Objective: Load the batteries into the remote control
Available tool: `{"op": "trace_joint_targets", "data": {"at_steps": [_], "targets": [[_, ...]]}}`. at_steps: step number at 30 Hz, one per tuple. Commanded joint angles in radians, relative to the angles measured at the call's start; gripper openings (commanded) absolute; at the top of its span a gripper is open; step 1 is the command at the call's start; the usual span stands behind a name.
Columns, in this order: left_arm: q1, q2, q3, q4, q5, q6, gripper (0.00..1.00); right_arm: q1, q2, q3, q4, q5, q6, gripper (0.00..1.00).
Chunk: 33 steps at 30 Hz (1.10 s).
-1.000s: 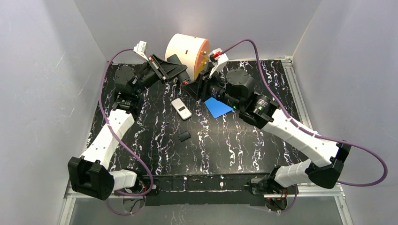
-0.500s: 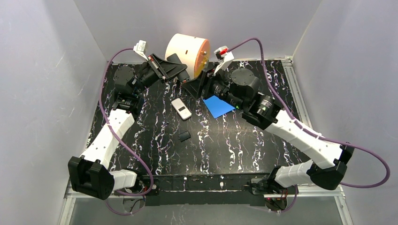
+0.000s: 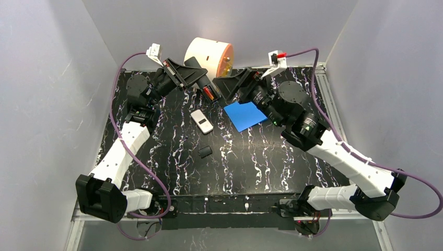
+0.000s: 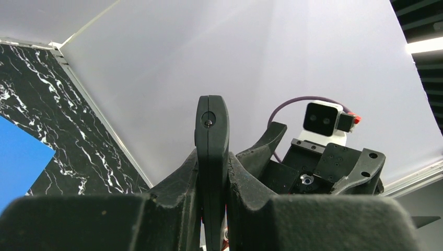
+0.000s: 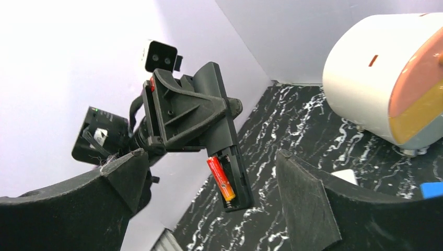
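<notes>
My left gripper (image 3: 200,82) is shut on a black remote control (image 3: 208,92) and holds it in the air over the back of the table. In the left wrist view the remote (image 4: 211,130) stands edge-on between the two fingers. Its open battery bay faces the right wrist camera, and an orange-red battery (image 5: 221,179) lies in one slot of the remote (image 5: 230,157). The slot beside it looks dark. My right gripper (image 3: 223,88) is open just right of the remote, with nothing between its fingers (image 5: 303,198).
A white remote (image 3: 201,121) lies on the black marbled table (image 3: 251,162), with a small black cover (image 3: 205,152) nearer the front. A blue card (image 3: 243,115) sits under the right arm. A white and orange cylinder (image 3: 209,55) stands at the back wall.
My right gripper has opened wide and drawn back to the right, away from the remote. The orange-red battery stays in the bay. The left arm holds still.
</notes>
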Motion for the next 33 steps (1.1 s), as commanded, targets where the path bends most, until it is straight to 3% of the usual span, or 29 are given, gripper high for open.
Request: {"op": "trace_joint_targets", "data": {"at_steps": [1, 6, 13, 19, 33], "targets": [[0.002, -0.028, 0.0, 0.053, -0.029, -0.004, 0.0, -0.005, 0.054, 0.003, 0.103, -0.028, 0.153, 0.99], [0.001, -0.031, 0.011, 0.053, -0.064, -0.009, 0.0, -0.012, 0.072, -0.062, 0.206, -0.076, 0.314, 0.99], [0.006, -0.016, 0.018, 0.053, -0.061, -0.027, 0.0, -0.02, 0.076, -0.079, 0.212, -0.06, 0.333, 0.99], [0.006, -0.008, 0.022, 0.054, -0.056, -0.021, 0.0, -0.042, 0.121, -0.107, 0.299, -0.139, 0.428, 0.98], [0.005, -0.037, -0.002, 0.053, -0.052, -0.004, 0.0, -0.051, 0.183, -0.153, 0.482, -0.222, 0.55, 0.69]]}}
